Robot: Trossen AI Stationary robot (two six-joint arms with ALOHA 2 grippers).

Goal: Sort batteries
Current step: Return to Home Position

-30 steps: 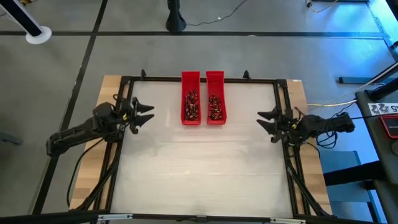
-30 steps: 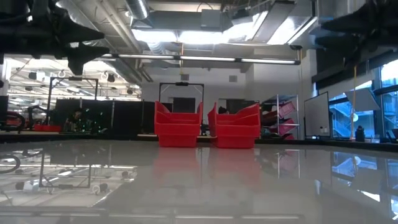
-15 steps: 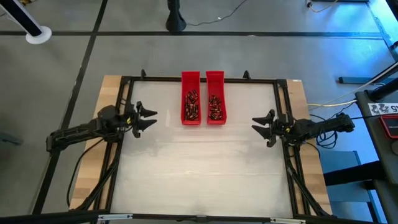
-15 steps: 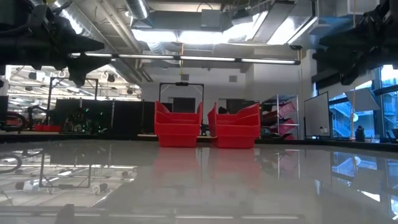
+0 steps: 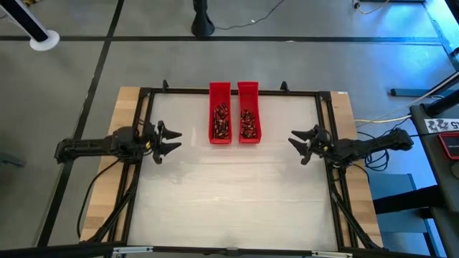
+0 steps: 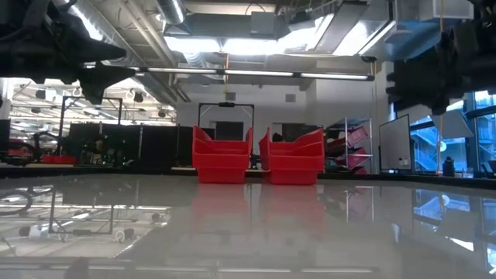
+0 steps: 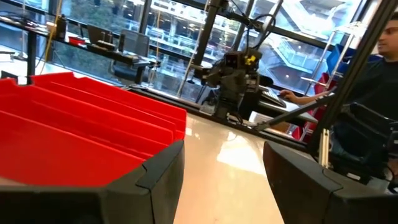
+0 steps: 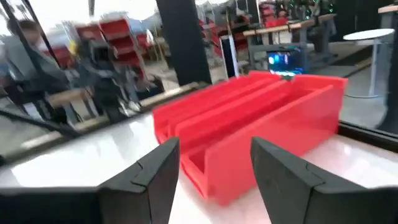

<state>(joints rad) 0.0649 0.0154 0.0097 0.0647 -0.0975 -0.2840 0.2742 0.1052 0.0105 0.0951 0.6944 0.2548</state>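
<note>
Two long red trays [image 5: 220,107] [image 5: 248,107] stand side by side at the table's far middle, and small dark batteries [image 5: 220,122] [image 5: 248,123] lie in both. The low view shows only the trays' red end walls [image 6: 222,161] [image 6: 294,160]. My left gripper [image 5: 172,139] hovers at the left of the table, open, pointing toward the trays. My right gripper [image 5: 294,141] hovers at the right, open, pointing back toward them. Each wrist view shows open fingers with nothing between them [image 7: 224,186] [image 8: 214,180] and a red tray [image 7: 74,140] [image 8: 249,134] ahead.
A black frame [image 5: 229,92] runs round the white tabletop, and cables trail along both sides. A wide bare white surface [image 5: 229,193] lies near of the trays. People sit beyond the table's edges [image 7: 382,56] [image 8: 25,43].
My left gripper has swung toward the table's near edge and now points straight across at the right side; it has also sunk a little. My right gripper has sunk and come slightly toward the table's left. Both stay open. The trays and batteries have not moved.
</note>
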